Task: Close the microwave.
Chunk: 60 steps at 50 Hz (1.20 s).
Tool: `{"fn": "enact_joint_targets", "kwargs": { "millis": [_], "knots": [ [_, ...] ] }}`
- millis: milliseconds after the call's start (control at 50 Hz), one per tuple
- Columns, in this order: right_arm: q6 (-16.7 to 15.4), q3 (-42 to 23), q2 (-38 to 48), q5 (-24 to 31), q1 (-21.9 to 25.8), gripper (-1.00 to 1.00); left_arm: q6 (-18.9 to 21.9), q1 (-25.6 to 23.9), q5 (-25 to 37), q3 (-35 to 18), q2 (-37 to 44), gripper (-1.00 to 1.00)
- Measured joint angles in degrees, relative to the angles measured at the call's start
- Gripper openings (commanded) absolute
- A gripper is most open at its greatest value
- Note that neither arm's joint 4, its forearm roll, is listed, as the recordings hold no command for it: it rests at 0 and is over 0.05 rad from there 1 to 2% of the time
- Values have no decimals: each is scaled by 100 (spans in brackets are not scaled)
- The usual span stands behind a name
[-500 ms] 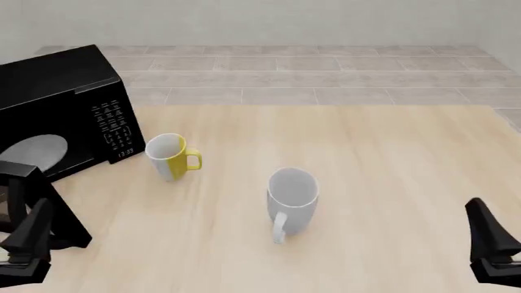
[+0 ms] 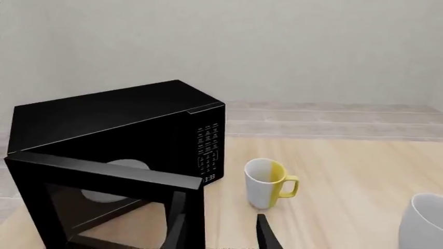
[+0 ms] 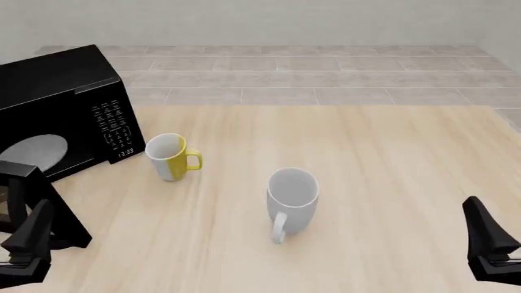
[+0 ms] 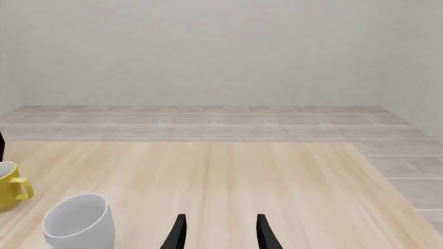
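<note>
Almost nothing has shifted since half a second ago: at the lower right of the front view my right hand (image 3: 488, 247) sits a trace higher and further left, while both mugs and my left hand (image 3: 28, 241) lie as they did.

At the left edge of the front view stands the microwave (image 3: 61, 104), a glossy black box on the pale wooden surface (image 3: 366, 159), its keypad panel (image 3: 114, 128) and small clock display facing the mugs. Its door (image 2: 104, 199) hangs wide open, swung out toward me; through the left wrist view I see the dark glass frame at lower left and the pale turntable (image 2: 114, 181) behind it. So the task is not begun in any visible way: the door has its whole swing left to travel.

My left hand is released, fingers (image 2: 266, 233) parted with nothing between them, and it hovers just beside the door's free edge, one finger in front of that edge. Whether it touches, I cannot tell. My right hand is likewise open and empty, well apart from the microwave, over bare wood at lower right.

A yellow-and-white mug (image 3: 172, 156) stands just beside the keypad corner, and a white mug (image 3: 291, 198) near mid-frame. I judge the yellow one close enough to mind as the door comes round.
</note>
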Motion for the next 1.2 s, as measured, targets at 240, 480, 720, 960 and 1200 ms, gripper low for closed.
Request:
{"fn": "enact_joint_targets", "kwargs": {
  "millis": [240, 480, 720, 960, 1200],
  "knots": [
    [-24, 0, -90, 71, 24, 100, -23, 197, -38, 0, 94, 100],
    [-48, -1, -53, 29, 53, 100, -11, 405, 55, 1, 17, 100],
    [-56, 0, 7, -32, 92, 100, 14, 567, 118, 2, -8, 100],
    [-69, 1, -18, -31, 126, 100, 64, 632, 143, 2, 12, 100],
    [-143, 0, -2, -70, 185, 100, 146, 640, -287, 1, 555, 100]
  ]
}}
